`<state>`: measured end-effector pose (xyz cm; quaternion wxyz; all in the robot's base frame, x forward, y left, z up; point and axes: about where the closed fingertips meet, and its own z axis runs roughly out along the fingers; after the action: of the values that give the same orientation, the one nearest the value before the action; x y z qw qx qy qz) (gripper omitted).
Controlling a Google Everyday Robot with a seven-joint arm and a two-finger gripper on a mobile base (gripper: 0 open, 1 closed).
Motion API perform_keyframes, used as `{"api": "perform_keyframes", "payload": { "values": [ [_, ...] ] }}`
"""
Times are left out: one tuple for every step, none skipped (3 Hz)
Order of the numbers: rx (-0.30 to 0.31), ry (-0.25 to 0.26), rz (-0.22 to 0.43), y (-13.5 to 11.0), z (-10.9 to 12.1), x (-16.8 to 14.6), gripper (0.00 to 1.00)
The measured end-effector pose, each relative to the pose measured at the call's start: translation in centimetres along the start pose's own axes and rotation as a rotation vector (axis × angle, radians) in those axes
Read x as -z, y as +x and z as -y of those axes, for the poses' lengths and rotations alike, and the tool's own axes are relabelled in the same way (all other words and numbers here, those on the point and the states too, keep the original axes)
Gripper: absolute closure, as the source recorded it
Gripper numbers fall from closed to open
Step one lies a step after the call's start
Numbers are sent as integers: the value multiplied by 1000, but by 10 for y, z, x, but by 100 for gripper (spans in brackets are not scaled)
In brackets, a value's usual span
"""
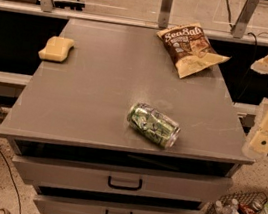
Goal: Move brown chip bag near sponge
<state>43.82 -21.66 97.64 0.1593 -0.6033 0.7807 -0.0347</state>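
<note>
The grey tabletop [100,98] of a drawer cabinet carries three loose things. They are spread well apart, so each can be reached without the others being disturbed. The hand [267,134] is seen at the right edge of the view, off the tabletop and beside its front right corner. Nothing is visibly carried by it, and it is open. It is judged to be held clear of the work surface, with the approach not yet begun.

The brown chip bag [190,48] is laid flat at the back right, near the rear edge, with its dark top turned toward the back and its tan end pointing right. The crushed green can [153,125] is lying on its side toward the front (it is no part of the task, and it is clear of a straight path from bag to sponge). The sponge [56,48] is set at the back left, right at the side edge and well apart from the bag. Most of the tabletop's width is therefore left to be crossed. The bag would best be put down just right of the sponge, since no margin is left on its other side.
</note>
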Motion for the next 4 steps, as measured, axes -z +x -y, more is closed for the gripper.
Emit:
{"api": "perform_keyframes", "payload": {
  "values": [
    [0, 0, 0, 0, 0, 0, 0],
    [-25, 12, 36, 0, 7, -16, 0],
    [-125, 35, 205, 7, 56, -62, 0],
    [-195, 46, 334, 10, 105, -88, 0]
  ]
}}
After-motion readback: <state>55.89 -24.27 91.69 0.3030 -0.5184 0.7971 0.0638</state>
